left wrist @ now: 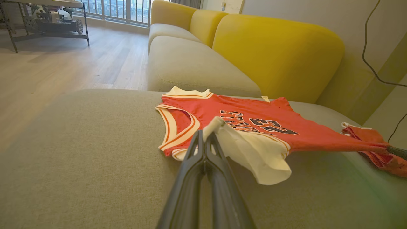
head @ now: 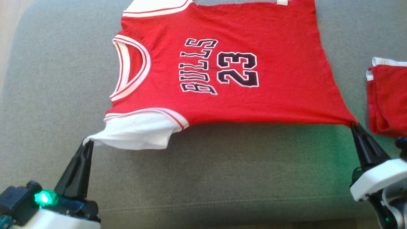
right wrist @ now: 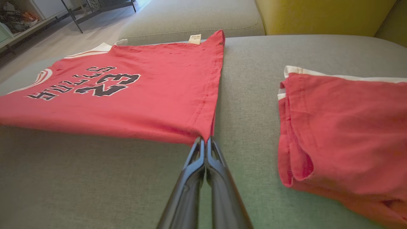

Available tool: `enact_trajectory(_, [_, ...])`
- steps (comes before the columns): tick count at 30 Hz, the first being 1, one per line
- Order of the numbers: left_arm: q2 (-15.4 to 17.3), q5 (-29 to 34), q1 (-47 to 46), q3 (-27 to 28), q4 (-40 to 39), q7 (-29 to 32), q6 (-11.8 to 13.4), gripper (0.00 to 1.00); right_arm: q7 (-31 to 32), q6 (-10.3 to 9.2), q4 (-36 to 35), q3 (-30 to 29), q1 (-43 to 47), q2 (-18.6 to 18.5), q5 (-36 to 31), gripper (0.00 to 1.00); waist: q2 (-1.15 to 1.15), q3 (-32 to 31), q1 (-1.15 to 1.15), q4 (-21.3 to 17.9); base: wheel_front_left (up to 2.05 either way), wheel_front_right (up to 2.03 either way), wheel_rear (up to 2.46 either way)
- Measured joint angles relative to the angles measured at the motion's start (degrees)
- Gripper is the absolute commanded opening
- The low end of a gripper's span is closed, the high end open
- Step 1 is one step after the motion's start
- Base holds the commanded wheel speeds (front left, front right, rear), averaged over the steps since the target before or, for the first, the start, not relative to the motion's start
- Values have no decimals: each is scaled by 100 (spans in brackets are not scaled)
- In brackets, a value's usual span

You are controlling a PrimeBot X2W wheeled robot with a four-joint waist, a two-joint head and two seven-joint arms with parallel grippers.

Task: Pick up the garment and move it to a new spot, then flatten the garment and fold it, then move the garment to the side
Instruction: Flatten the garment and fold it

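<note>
As the head view shows it, jersey (head: 222, 63): spread front-up on grey sofa cushion (head: 47, 95), near edge raised
Left gripper (head: 88, 143): clenched on white sleeve tip
Right gripper (head: 354, 125): clenched on red hem corner
Left wrist view, fingers (left wrist: 190, 178): pressed together, white sleeve pinched at tips
Right wrist view, folded red garment (right wrist: 343, 127): beside jersey, not touching

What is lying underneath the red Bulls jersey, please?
The grey seat cushion shows around the jersey and beneath its near edge, which the left end effector and right end effector hold lifted. Whatever lies beneath the flat middle is covered.
</note>
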Motion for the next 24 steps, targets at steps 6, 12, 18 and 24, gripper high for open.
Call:
enact_trajectory(6, [136,-76,-43,-51,-358,356,19,0,372,0,-366,-97,7,186,-142,0,0,68,0,-18,0,0,0])
enact_trajectory(12, [-53,-143,-1249,-232,-43,736,152,0,510,0,45,-9,-867,241,-147,0,0,299,1,-84,0,0,0])
enact_trajectory(18, [-179,-131,-2731,-470,871,825,92,0,504,0,712,270,-1980,146,-213,0,0,730,2,-93,0,0,0])
enact_trajectory(24, [-246,57,-3811,-599,1723,452,46,0,403,0,1260,283,-2732,-27,-411,0,-1,1151,3,-72,0,0,0])
